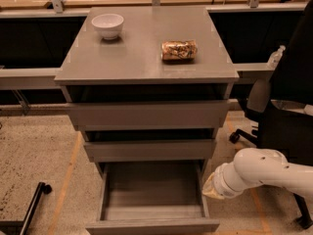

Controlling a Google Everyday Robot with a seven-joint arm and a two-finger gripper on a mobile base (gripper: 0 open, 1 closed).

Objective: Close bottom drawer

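- While the bottom drawer (151, 192) stands pulled well out toward the camera, with its flat front panel at the lower edge of the view and its bare grey box open to sight, the closing looks not yet begun. Nearly the whole travel back into the cabinet is left.
- Nothing lies inside the drawer, so as far as can be seen nothing would block it from sliding home.
- Just beside the drawer's right wall, low on the right of the view, sits the hand (210, 188) at the end of the white arm (266, 170), which reaches in from the right edge.
- Whether the hand is spread or pressed together cannot be told from this angle. It appears to carry nothing, and I cannot tell if it touches the drawer's side or hangs a little apart from it.
- My judgement is that the hand has yet to get in front of the panel, or against it, before any push can work.
- Above and behind, the middle drawer front (149, 150) and the top drawer front (146, 114) each stand out in steps, with a dark gap over each.
- Farther back, the table (142, 58) top carries a white bowl (107, 24) at the left rear and a drink can on its side right of centre, well apart.
- At the right, beyond the arm, stands a dark office chair (288, 116).
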